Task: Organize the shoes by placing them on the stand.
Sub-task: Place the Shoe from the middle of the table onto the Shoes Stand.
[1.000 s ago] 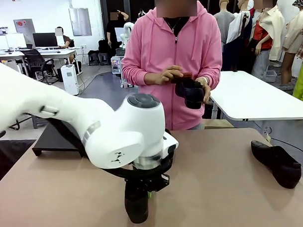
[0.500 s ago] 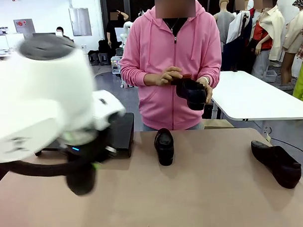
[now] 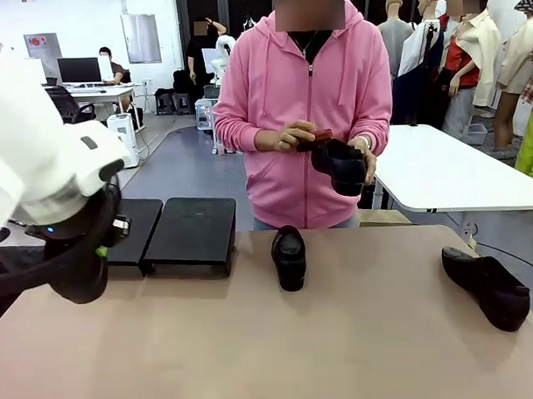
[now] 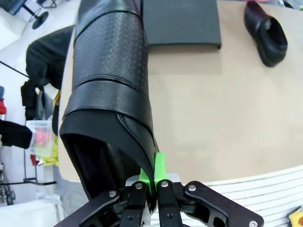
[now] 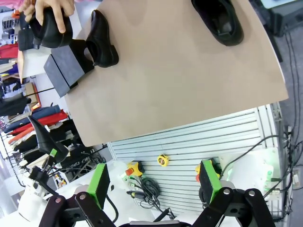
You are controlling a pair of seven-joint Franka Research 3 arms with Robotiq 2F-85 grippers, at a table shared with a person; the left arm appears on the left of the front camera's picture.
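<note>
The left arm has swung its shoe from mid-counter over toward the stand, left jaws clamped on the heel rim. The shoe seems to hang just short of the stand, so placement looks next. Right jaws gape wide, empty, off the counter.

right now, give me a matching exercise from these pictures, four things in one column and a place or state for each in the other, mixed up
Column one:
1. left gripper
2. right gripper
3. person's hands
4. stand

Column two:
a. open, holding nothing
b. on the far left part of the table
c. shut on the rim of a dangling shoe
d. holding a second shoe in front of a pink hoodie

Pairs: 1-c, 2-a, 3-d, 4-b
</note>
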